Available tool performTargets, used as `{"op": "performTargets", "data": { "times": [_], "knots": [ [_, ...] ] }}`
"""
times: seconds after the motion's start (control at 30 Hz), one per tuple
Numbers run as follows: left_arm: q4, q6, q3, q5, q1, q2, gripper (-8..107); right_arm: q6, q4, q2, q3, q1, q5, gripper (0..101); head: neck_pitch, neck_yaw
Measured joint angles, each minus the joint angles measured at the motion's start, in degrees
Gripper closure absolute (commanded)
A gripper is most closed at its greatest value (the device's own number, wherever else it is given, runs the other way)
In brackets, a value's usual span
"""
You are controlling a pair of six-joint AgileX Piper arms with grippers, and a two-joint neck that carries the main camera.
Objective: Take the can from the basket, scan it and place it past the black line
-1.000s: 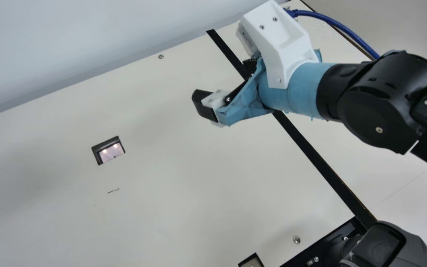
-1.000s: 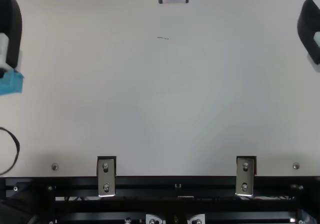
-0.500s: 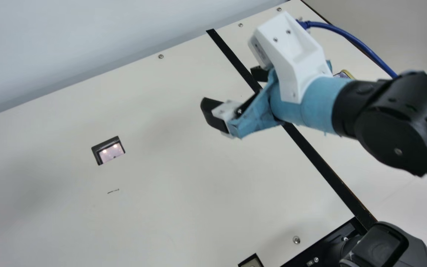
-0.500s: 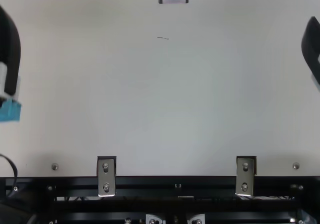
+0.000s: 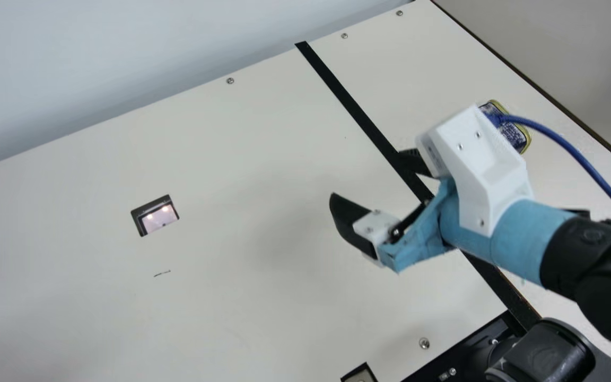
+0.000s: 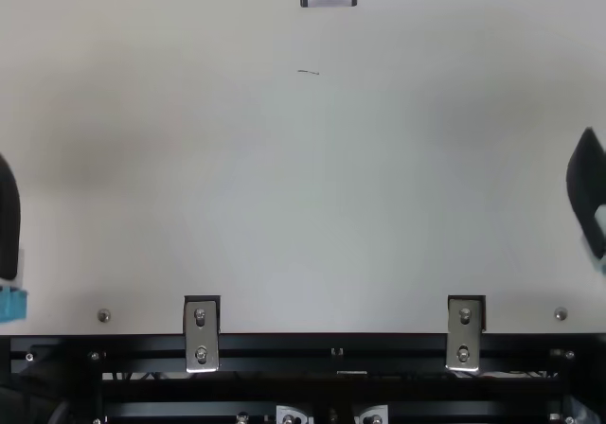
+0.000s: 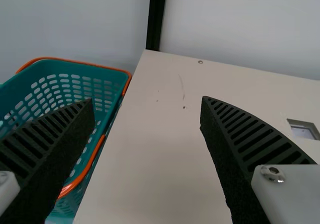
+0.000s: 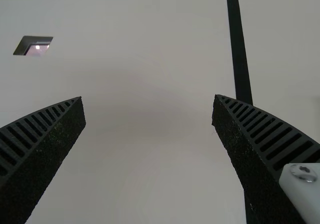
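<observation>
Main view: past the black line [image 5: 349, 101], a can [image 5: 515, 138], partly hidden by white bracket [image 5: 491, 164] and blue cable [image 5: 549, 133] of the right gripper [image 5: 366, 172]; top view: left gripper [image 6: 8, 220] mostly cut off; left wrist view: spread wide, empty, masking part of the basket [image 7: 111, 77]; right wrist view: spread wide, empty.

Main view slants down rightward, top steeply, wrist views closer across the table [image 5: 263, 175]; all share the scanner window [image 5: 160, 217].
</observation>
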Motion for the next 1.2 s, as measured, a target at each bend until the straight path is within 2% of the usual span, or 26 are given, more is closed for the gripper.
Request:
{"op": "performTargets", "data": {
  "times": [0.3, 0.43, 0.67, 1.2],
  "knots": [
    [-0.1, 0.6, 0.0, 0.2, 0.0, -1.5, 9, 0.0, 0.0, -1.2, 0.6, -0.1, 0.1, 0, 0.0, 0.0],
    [-2.4, 2.7, -0.1, 0.2, 1.0, -2.0, 9, -0.5, 0.7, -2.2, 0.8, -0.3, -0.1, 0, 0.0, 0.0],
    [-7.2, 7.0, 0.3, 0.3, 2.6, -3.1, 9, -1.2, 1.7, -7.1, 2.4, -0.8, -1.7, 0, 0.0, 0.0],
    [-16.1, 14.0, 0.3, 2.3, 5.8, -7.6, 9, -0.6, 2.6, -16.6, 5.3, -2.0, -2.3, 0, -0.3, 0.0]
  ]
}}
